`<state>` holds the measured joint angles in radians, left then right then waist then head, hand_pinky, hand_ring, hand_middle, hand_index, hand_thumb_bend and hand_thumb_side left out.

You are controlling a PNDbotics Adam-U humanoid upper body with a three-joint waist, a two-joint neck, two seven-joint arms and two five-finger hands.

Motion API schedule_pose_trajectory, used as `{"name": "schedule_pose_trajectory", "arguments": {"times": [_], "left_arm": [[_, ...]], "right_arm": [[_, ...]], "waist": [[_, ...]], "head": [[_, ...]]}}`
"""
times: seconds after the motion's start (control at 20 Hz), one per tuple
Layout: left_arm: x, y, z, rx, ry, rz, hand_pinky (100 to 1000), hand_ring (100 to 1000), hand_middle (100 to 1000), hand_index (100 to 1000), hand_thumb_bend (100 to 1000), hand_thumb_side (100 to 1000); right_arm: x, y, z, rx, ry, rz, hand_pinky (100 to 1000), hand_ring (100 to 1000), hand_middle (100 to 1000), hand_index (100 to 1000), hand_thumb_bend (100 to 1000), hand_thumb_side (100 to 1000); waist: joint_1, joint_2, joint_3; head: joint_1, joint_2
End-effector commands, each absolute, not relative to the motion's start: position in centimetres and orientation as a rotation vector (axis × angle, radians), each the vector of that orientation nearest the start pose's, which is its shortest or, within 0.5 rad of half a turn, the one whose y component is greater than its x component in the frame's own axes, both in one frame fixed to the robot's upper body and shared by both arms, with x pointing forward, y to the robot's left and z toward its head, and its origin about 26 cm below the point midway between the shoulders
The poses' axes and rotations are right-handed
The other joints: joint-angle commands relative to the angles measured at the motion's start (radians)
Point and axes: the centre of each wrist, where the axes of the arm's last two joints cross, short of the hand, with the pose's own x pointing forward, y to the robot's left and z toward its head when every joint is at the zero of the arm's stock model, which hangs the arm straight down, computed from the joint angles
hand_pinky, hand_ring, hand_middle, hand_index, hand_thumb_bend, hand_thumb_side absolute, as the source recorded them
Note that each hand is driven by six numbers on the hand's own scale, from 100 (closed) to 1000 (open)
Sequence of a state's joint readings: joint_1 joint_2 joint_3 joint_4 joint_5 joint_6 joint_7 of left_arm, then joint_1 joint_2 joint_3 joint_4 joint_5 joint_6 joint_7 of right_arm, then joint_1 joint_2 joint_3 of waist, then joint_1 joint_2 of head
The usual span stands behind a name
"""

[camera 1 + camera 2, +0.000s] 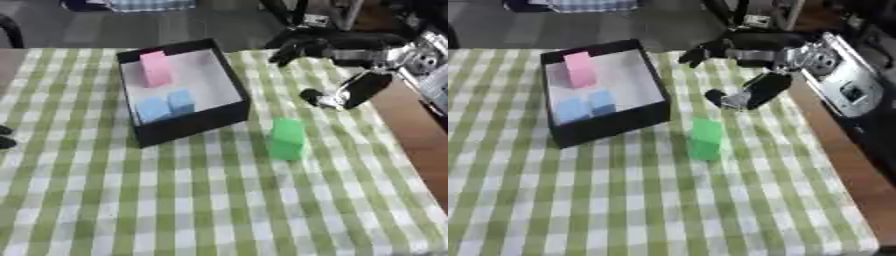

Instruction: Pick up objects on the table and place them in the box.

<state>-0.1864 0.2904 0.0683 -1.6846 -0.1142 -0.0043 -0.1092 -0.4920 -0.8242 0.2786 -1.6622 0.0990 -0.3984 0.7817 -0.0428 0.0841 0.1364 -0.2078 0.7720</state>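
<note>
A green block (pixel 286 138) stands upright on the checked cloth, just right of the black box (pixel 192 124). Inside the box's white floor a pink block (pixel 156 69) stands at the back and two light blue blocks (pixel 166 105) lie near the front. My right hand (pixel 770 53) hovers open behind and to the right of the green block, apart from it, with fingers (pixel 702 53) stretched toward the box's far right corner and the thumb (pixel 752 92) hanging down. A dark sliver of my left hand (pixel 4 137) shows at the left edge.
The green-and-white cloth (pixel 219 200) ends at the right on a bare brown table strip (pixel 416 135). My silver forearm (pixel 842 75) crosses the upper right. Dark floor and furniture lie beyond the far edge.
</note>
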Motion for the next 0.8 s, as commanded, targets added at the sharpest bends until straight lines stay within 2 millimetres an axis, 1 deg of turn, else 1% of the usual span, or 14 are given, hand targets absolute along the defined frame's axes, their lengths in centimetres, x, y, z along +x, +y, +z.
{"name": "schedule_pose_trajectory", "arguments": {"times": [0.05,0.2,0.25,0.5,0.8], "left_arm": [[31.9,31.3,10.2,0.308,-1.844,-0.420,667,536,549,886,100,1000],[32.0,31.2,10.2,0.303,-1.844,-0.423,667,536,549,886,100,1000],[32.0,31.2,10.2,0.302,-1.844,-0.423,667,537,549,886,100,1000],[32.0,31.0,10.0,0.294,-1.840,-0.423,668,537,549,886,100,1000],[32.0,31.0,9.9,0.292,-1.839,-0.423,668,537,550,886,100,1000]], "right_arm": [[35.0,-31.0,21.1,-0.079,-1.466,2.145,946,926,954,1000,100,557],[35.7,-30.6,19.5,-0.078,-1.413,2.165,941,937,964,1000,102,583],[36.1,-30.4,19.0,-0.083,-1.398,2.174,944,950,976,1000,121,595],[37.7,-29.2,16.5,-0.110,-1.320,2.233,947,963,990,1000,146,626],[38.7,-29.1,14.6,-0.137,-1.238,2.282,949,974,1000,1000,169,641]], "waist": [[-0.006,-0.020,0.000],[-0.004,-0.022,0.001],[-0.003,-0.023,0.002],[0.001,-0.026,0.005],[0.001,-0.028,0.008]], "head": [[-0.005,-0.002],[-0.009,-0.002],[-0.010,-0.002],[-0.016,-0.002],[-0.018,-0.002]]}}
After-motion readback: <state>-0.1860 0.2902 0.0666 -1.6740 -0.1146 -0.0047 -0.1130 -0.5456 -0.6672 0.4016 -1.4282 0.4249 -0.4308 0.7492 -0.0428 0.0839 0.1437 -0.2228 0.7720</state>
